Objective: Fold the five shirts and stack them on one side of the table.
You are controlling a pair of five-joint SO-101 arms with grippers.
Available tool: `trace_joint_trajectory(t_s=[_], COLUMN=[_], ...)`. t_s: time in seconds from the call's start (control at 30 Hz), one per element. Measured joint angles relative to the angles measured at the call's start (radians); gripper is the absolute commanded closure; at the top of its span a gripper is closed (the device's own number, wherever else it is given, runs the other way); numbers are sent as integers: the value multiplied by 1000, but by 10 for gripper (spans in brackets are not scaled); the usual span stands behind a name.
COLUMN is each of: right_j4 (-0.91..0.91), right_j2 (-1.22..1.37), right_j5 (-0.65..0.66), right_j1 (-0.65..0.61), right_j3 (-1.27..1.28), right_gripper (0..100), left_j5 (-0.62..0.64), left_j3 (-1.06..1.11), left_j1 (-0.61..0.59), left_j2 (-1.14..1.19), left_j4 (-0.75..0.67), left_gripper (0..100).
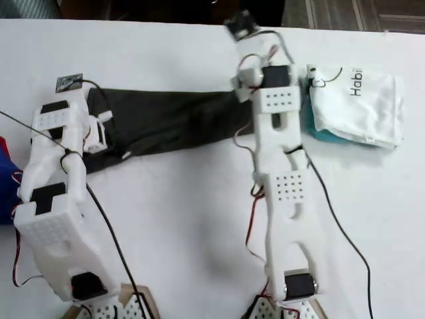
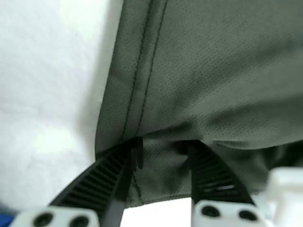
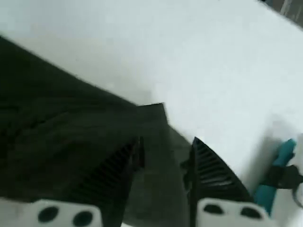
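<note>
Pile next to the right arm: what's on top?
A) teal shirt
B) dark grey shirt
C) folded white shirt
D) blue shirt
C: in the high view the white shirt lies folded on top. A teal shirt peeks out beneath it, and the dark shirt lies spread out on the table, apart from the pile.

Dark lettering runs across the folded white shirt point(image 1: 358, 106) at the tabletop's point(image 1: 199, 219) far right corner, partly cut off by a fold. A small grey camera board near the far left edge carries marks too small to read.
</note>
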Motion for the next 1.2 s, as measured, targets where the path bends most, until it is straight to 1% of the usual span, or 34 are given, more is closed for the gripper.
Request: trace_joint_trajectory(t_s=[0.1,0.33,0.5,0.63,0.73,0.87,1.03,1.1,1.2], right_j4=[40,49,46,57,106,167,178,178,178], right_j2=[14,103,189,186,123,-55,-241,-276,-311], right_j5=[0,0,0,0,0,0,-3,-3,-9], right_j1=[-57,-149,-153,-153,-138,-110,-44,-3,49], right_j3=[-2,-3,-12,-20,-18,-18,-18,-18,-18], right_gripper=[915,915,915,915,915,915,915,915,915], left_j5=[0,0,0,0,0,0,0,2,2], left_j3=[0,0,0,0,0,0,-6,-35,-115], left_j1=[0,0,0,0,0,0,0,0,-11], left_j2=[0,0,0,0,0,0,-6,-8,-6], left_j4=[0,0,0,0,0,0,6,43,147], left_gripper=[832,832,832,832,832,832,832,832,830])
